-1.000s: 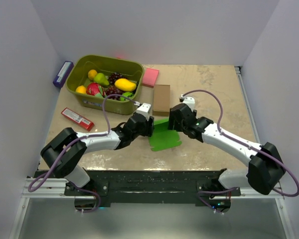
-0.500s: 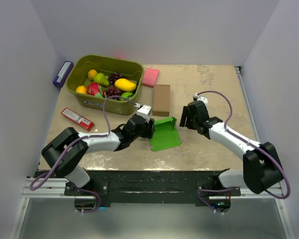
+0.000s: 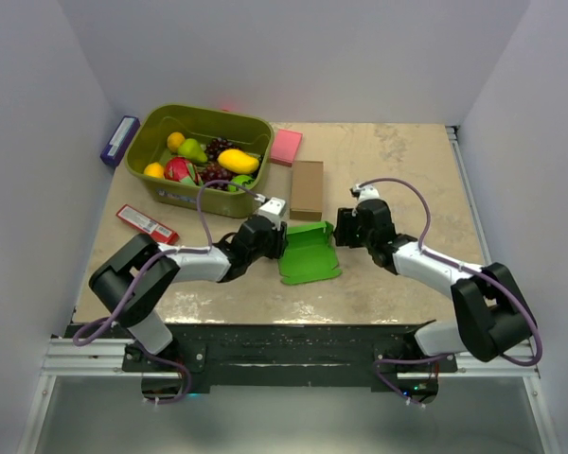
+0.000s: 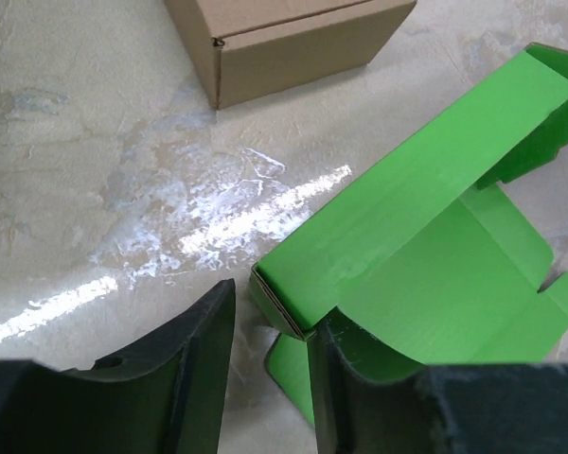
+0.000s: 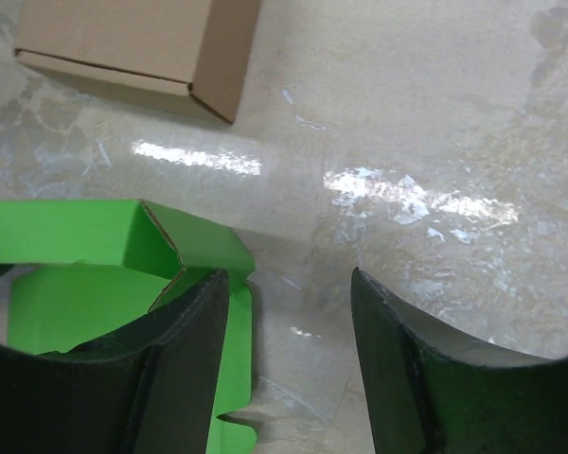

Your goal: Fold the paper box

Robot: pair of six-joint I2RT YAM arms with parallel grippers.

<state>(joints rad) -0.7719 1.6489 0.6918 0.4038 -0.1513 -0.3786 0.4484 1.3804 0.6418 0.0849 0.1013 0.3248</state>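
Observation:
The paper box [image 3: 310, 255] is bright green card lying part-folded on the table between my two grippers, its back panel raised. In the left wrist view the paper box [image 4: 435, 236] has a folded left corner wall between my left gripper [image 4: 270, 312] fingers. The right finger touches that wall and the left finger stands apart, so the jaws are open. My left gripper [image 3: 275, 240] sits at the box's left edge. My right gripper [image 3: 346, 230] is at its right edge, and the right gripper [image 5: 286, 284] is open over bare table, its left finger beside the paper box [image 5: 76, 236].
A brown cardboard box [image 3: 307, 189] lies just behind the green card. Further back are a pink pad [image 3: 286, 147] and an olive bin [image 3: 208, 113] of toy fruit. A red packet [image 3: 147, 224] and a purple-blue object [image 3: 119, 140] lie at the left.
My right gripper pulled off the box to the right, then came partway back, its jaws narrowing. The left jaws narrowed round the box's left wall. The back panel now stands raised.

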